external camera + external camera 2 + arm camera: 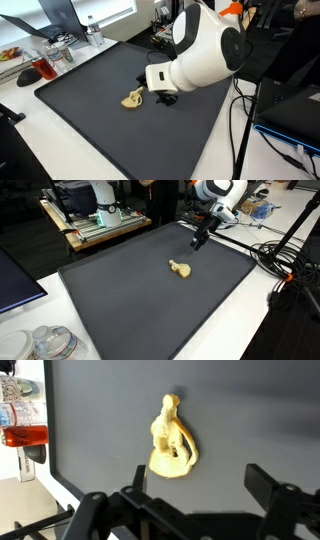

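Right now my gripper [178, 500] hangs spread wide, holding nothing, over the dark grey rubbery mat [120, 300] on the bench. The small pale-yellow figurine-shaped object [172, 440] lies flat near mat centre, apart from me. In wrist view it's framed btw my fingers [92, 508], prob. since I'm tilted twd it.
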Robot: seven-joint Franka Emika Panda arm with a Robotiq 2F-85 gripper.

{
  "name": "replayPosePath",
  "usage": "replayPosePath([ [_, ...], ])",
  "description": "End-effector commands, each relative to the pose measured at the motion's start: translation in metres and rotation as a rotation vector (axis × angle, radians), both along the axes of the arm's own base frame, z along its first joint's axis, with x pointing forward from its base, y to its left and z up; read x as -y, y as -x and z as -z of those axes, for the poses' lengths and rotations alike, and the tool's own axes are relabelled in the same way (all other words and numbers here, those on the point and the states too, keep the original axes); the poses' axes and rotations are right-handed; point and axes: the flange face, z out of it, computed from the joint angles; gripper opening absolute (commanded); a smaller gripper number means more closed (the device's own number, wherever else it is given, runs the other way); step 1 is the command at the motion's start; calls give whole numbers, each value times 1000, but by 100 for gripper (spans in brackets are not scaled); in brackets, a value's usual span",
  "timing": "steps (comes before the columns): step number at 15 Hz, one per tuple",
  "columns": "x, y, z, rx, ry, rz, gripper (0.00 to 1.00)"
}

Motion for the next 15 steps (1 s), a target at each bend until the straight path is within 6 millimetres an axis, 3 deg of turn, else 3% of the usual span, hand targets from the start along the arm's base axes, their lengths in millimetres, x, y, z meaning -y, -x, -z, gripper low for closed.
replayPosePath([
  [1,-7,-8,3,61,49,-20,100],
  [9,-9,-10,11,91,23,-14,100],
  [15,7,4,2,114,-94,-27,100],
])
